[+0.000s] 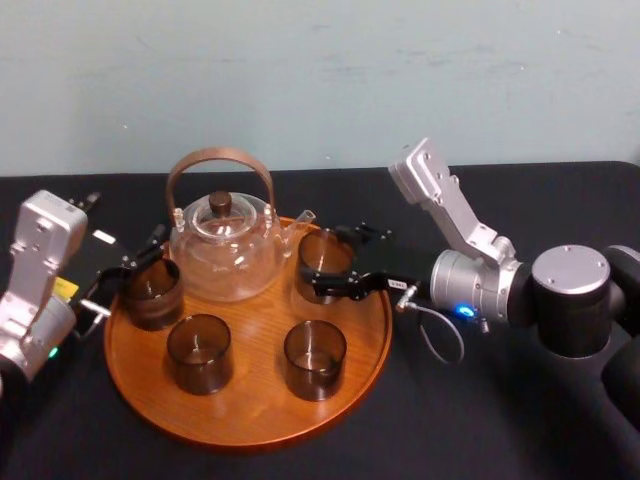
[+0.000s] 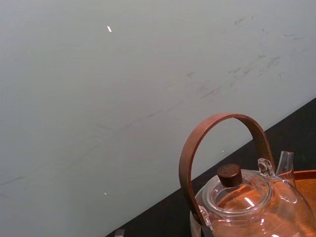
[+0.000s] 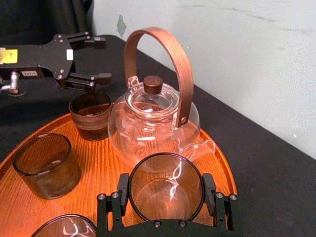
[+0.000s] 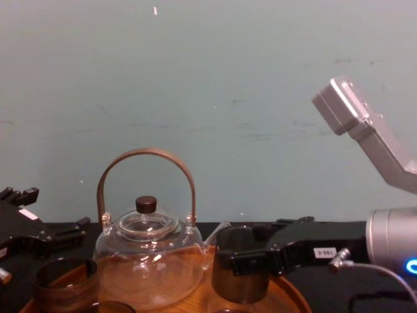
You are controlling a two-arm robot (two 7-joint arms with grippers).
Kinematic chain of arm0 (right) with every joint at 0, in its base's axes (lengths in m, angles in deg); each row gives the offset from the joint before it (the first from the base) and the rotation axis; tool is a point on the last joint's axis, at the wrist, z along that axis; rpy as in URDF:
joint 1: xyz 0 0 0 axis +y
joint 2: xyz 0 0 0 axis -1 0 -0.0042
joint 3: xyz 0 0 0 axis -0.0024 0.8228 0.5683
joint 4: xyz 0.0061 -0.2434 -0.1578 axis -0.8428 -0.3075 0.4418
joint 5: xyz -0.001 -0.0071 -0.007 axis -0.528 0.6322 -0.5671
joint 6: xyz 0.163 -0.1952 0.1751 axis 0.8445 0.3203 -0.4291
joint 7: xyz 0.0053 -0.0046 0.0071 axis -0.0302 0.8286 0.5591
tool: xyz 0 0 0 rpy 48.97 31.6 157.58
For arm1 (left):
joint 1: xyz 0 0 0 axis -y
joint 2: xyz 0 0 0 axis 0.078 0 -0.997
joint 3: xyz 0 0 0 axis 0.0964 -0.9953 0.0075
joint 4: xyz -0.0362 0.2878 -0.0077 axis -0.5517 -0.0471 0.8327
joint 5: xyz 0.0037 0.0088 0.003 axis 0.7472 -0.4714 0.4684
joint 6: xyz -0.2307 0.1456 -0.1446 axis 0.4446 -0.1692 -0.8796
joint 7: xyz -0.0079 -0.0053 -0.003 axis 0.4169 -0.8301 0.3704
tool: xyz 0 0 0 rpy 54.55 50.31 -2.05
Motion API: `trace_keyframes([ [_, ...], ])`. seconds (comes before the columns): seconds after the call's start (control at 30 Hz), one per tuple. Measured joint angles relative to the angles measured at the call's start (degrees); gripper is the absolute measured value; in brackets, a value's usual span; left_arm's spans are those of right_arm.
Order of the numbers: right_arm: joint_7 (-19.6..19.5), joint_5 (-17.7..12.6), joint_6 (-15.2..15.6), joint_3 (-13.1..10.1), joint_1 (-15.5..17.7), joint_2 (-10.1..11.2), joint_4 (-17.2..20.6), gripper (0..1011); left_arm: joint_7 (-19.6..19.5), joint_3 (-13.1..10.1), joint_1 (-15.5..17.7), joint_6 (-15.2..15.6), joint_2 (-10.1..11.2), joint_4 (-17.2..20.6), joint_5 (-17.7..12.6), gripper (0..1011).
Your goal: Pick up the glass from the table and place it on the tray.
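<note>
Over the right rear part of the tray [image 1: 250, 420], the right pincer [image 1: 325, 260] reached in low from the right, forearm level and its upper link angled up, its fingers pinching the glass [image 3: 166, 190] from both sides beside the teapot's spout; whether the glass's base touched the wood I could not tell. At the tray's left edge the left pincer [image 3: 100, 59] stood spread, just beside another glass [image 1: 152, 292]. I counted four glasses in all, the last two at the front left [image 1: 198, 352] and front right [image 1: 314, 358], plus one clear teapot [image 1: 222, 250] with a brown hoop handle and one round wooden tray. All sat on a black counter [image 1: 500, 420] before a pale wall [image 1: 320, 80]
</note>
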Motion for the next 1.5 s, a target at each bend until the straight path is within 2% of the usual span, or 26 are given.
trace_keyframes([
  [0.73, 0.3, 2.1, -0.2, -0.3, -0.7, -2.1, -3.8, 903, 0.0, 0.0, 0.0, 0.0, 0.0, 0.0, 0.0, 1001],
  [1.5, 0.4, 3.4, 0.5, -0.9, -0.7, -3.1, -5.2, 903, 0.0, 0.0, 0.0, 0.0, 0.0, 0.0, 0.0, 1001],
])
